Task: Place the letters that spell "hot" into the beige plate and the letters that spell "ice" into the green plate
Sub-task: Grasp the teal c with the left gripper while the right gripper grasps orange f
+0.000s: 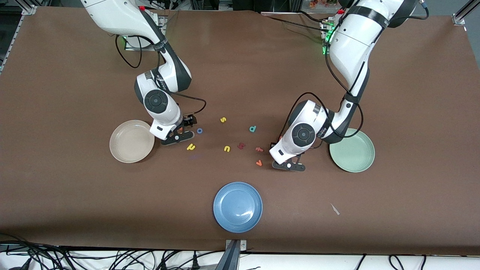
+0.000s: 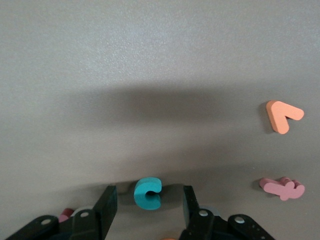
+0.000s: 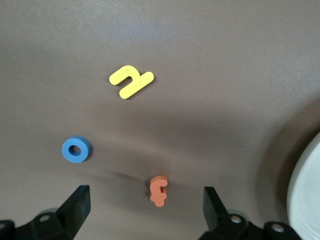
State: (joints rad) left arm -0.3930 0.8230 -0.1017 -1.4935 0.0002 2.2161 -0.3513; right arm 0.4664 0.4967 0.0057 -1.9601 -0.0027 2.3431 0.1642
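At the right arm's end of the worktop [image 1: 60,187] we saw the beige plate [image 1: 132,141]. The right end effector [image 1: 180,135] hung low at that plate's two o'clock. In the right wrist view its fingers [image 3: 75,205] stood wide open, and the orange t [image 3: 158,190] lay on the worktop between them, touching neither. The blue o [image 1: 199,131] lay at three o'clock from that end effector, and the yellow h [image 1: 191,147] at five o'clock.

Toward the middle we found the yellow s [image 1: 223,120] at twelve o'clock of the loose group. The yellow arch [image 1: 227,149], a dark red branched letter and a pinkish-red one [image 1: 259,149] sat in a rough row nearer the camera. The teal d [image 1: 253,129] lay at eleven o'clock from the pinkish-red one, the orange v [image 1: 258,162] at its six o'clock. The blue plate [image 1: 237,207] sat well apart at six o'clock.

The left end effector [image 1: 288,165] was down at the green plate's [image 1: 351,150] eight o'clock. Its fingers [image 2: 106,202] were open around the teal c [image 2: 148,193], with a gap on each side.
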